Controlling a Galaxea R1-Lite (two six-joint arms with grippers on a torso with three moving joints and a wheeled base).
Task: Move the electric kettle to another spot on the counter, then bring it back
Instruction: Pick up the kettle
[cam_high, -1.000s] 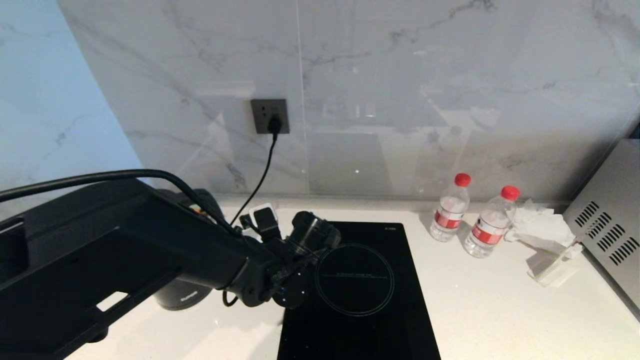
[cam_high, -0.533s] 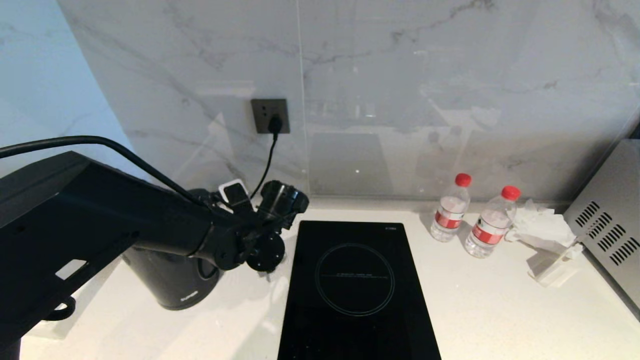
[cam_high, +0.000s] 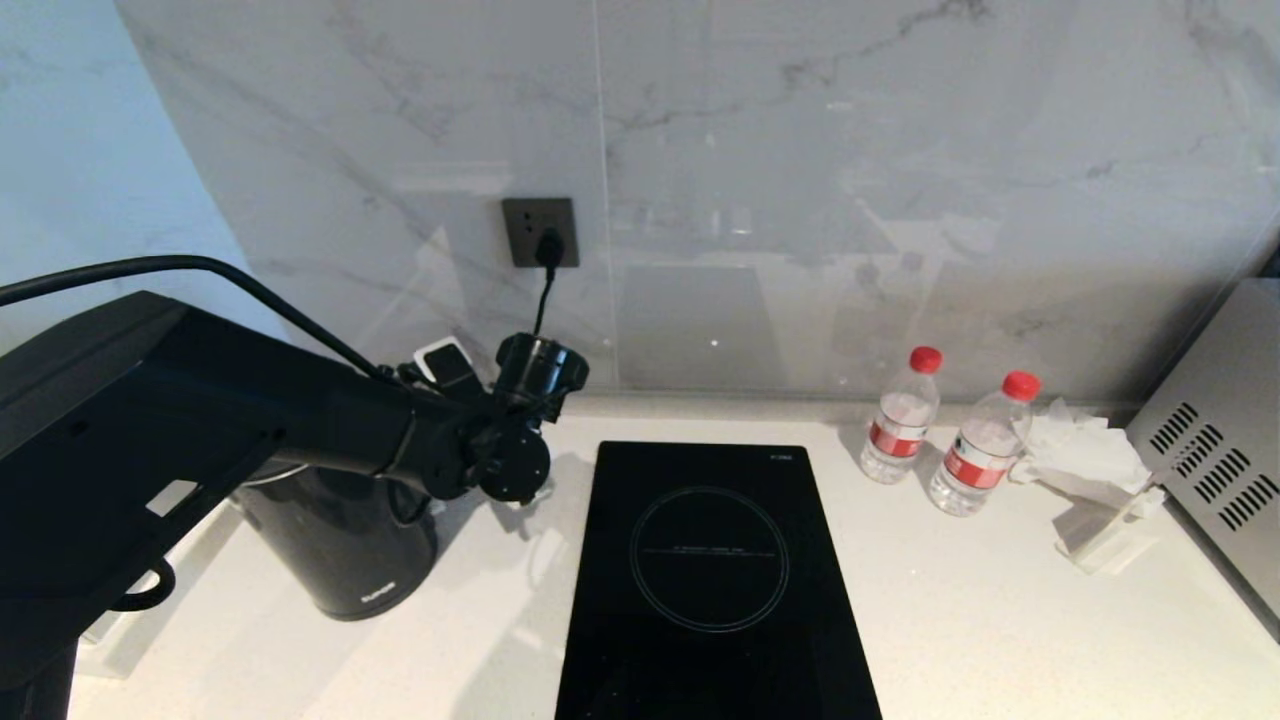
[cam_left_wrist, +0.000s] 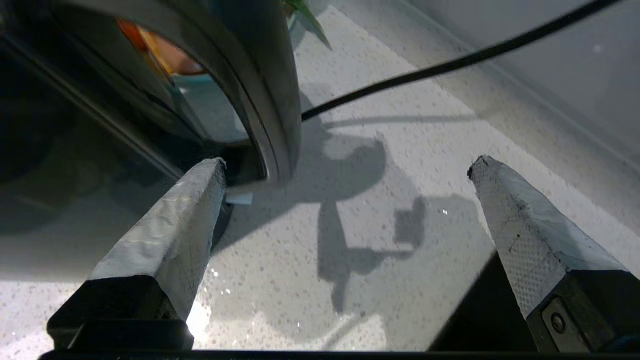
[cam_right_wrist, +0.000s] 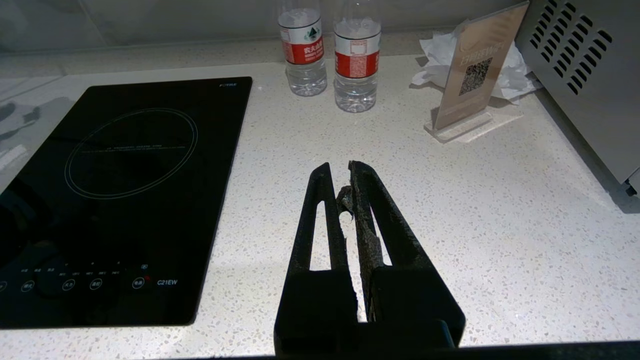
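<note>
The kettle (cam_high: 335, 540) stands at the desk's (cam_high: 1000, 620) far left. The left gripper (cam_left_wrist: 345, 170) hangs beside it, spread wide and empty. Glossy and probably heavy; its handle (cam_left_wrist: 265, 90) looks the surest hold.

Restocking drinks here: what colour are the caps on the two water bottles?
Red, on both water bottles; the head view shows them best.
</note>
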